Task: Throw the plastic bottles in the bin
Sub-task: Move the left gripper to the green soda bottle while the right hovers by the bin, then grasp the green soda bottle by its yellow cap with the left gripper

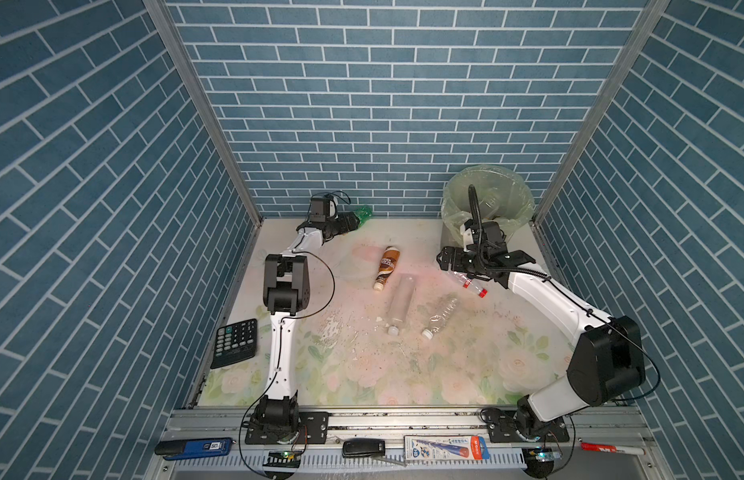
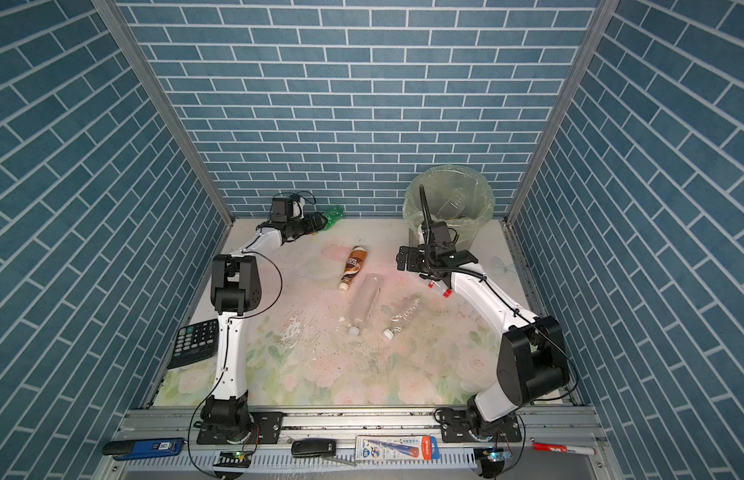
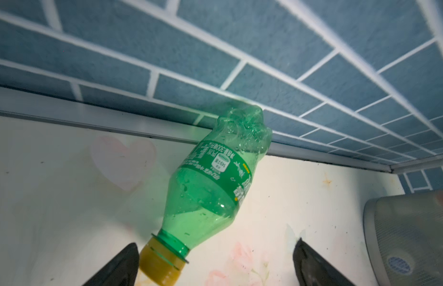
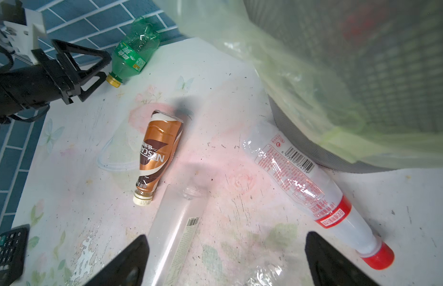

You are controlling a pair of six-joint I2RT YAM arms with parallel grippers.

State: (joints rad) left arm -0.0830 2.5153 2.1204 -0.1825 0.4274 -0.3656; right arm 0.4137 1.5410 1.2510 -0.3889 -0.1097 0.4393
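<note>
A green bottle (image 3: 215,178) with a yellow cap lies against the back wall (image 1: 364,215). My left gripper (image 3: 215,262) is open around its cap, which sits beside one finger. On the mat lie a brown bottle (image 1: 387,266), a frosted clear bottle (image 1: 401,303) and a crumpled clear bottle (image 1: 441,316). A clear bottle with a red label and cap (image 4: 302,183) lies at the foot of the bin (image 1: 449,208), which is grey with a pale green bag. My right gripper (image 4: 225,260) hovers open and empty over the mat next to that bottle.
A black calculator (image 1: 236,343) rests at the mat's left edge. Blue brick walls close in the back and both sides. A stapler, a pen pack and a marker lie on the front rail (image 1: 403,419). Bottles show inside the bin.
</note>
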